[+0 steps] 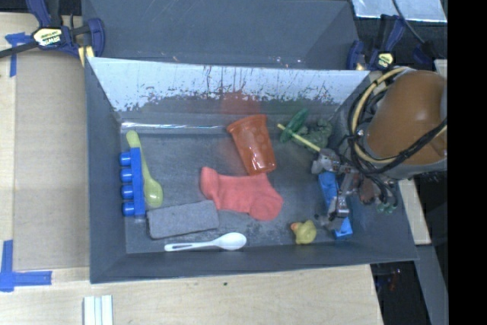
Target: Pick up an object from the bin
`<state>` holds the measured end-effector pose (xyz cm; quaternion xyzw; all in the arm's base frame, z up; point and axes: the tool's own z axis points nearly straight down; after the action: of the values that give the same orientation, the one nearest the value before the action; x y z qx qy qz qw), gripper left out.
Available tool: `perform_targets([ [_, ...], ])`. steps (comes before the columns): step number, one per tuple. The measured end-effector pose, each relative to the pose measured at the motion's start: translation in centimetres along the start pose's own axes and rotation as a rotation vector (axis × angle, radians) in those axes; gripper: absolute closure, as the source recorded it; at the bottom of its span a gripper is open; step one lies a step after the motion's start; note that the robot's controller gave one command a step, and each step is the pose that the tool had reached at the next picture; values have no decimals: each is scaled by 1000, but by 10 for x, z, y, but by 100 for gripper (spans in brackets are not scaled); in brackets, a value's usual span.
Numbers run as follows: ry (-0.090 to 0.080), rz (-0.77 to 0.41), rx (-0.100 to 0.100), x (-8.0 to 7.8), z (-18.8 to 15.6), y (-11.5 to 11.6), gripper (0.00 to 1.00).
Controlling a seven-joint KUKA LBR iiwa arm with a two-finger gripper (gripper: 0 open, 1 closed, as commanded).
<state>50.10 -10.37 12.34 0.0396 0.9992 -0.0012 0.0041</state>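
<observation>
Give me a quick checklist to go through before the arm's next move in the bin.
1. Tool down inside the bin, at its right end: ok.
2. A thing within reach: ok, a blue piece lies right at the tool.
3. Blue piece gripped: cannot tell.
4. Room around it: not ok, a yellow duck lies close beside and the bin's right wall is near.
5. Pink sock and orange cup out of the way: ok.

No lettering, number, brand or sign can be read on the bin point(228, 34), nor on any of the loose things in it, whether close under the gripper point(337, 203) or farther off from it.
</observation>
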Motion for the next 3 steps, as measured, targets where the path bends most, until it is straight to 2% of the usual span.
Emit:
perform_targets([
  [1,-1,-1,-1,-19,29,37,0],
  [2,-1,-67,3,-20,27,59,0],
  [3,-2,-99,0,-34,9,122,0],
])
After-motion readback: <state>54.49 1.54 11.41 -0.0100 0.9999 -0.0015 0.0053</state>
